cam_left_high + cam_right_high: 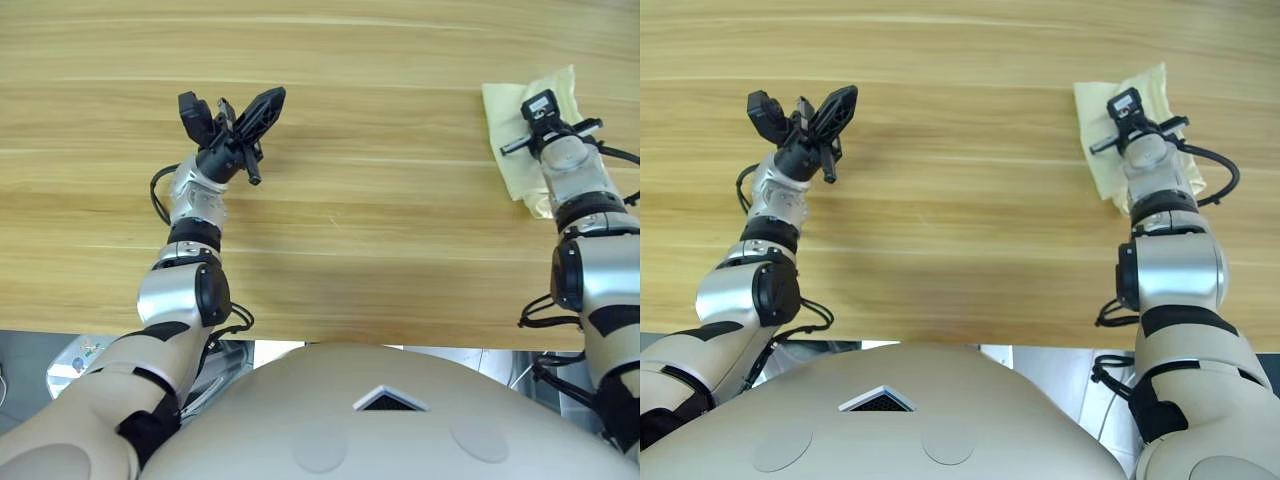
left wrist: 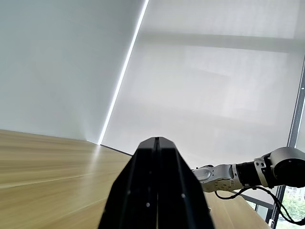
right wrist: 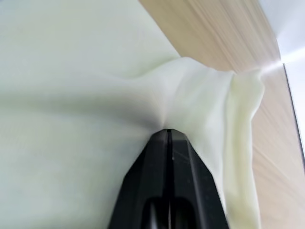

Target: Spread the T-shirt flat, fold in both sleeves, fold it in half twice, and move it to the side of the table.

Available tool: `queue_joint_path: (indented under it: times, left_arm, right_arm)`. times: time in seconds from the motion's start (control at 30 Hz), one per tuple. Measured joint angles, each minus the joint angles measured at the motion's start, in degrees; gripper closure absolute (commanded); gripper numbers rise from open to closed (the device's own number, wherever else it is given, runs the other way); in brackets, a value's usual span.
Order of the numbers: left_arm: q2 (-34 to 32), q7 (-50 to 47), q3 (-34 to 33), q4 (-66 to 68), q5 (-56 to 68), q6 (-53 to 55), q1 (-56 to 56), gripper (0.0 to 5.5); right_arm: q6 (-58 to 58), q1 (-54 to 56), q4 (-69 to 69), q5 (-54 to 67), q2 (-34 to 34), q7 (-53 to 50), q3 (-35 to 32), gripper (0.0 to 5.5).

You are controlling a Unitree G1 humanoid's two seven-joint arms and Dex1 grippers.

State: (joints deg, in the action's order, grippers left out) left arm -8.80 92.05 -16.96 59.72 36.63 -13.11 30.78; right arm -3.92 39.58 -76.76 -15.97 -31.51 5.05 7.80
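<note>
Last step, I'd say: the right gripper (image 3: 167,131) pinches the folded T-shirt (image 1: 508,112) at the table's (image 1: 380,210) right side. The left gripper (image 2: 156,141) is closed, empty. Next: let go cleanly.

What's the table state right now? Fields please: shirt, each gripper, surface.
shirt: pale yellow folded T-shirt, lying near the table's right side
right: right gripper shut on the shirt, fabric puckered at its tip
left: left gripper shut, holding nothing, over bare wood on the left
surface: light wooden table
</note>
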Motion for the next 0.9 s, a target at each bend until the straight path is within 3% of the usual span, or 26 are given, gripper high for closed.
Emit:
queue_joint_path:
  times: [0.3, 0.57, 0.7, 0.8, 0.9]
  left_arm:
    - [-0.05, -0.30, -1.25, 0.72, -1.76, -1.61, 0.00, 5.50]
    - [0.03, -0.27, -2.04, 1.42, -2.79, -1.69, 0.07, 5.50]
    - [0.07, -0.43, -2.23, 2.56, -3.30, -1.70, 0.39, 5.50]
    - [0.07, -2.77, -3.17, 3.53, -3.31, -1.48, 1.09, 5.50]
    - [-0.28, -10.04, -4.20, 6.09, -4.01, -1.35, 3.52, 5.50]
  right_arm:
    - [-2.36, -2.12, 0.06, -0.95, -3.83, 0.41, -0.93, 5.47]
    - [-15.88, 1.92, 10.34, 16.26, -10.21, 10.46, -17.58, 5.47]
    - [-19.91, 0.80, 22.57, 22.80, -9.65, 17.26, -21.05, 5.47]
    - [-25.61, -5.34, 38.46, 29.44, -6.10, 30.37, -16.75, 5.47]
    - [-35.88, -15.93, 46.50, 28.79, -1.78, 47.35, -1.71, 5.47]
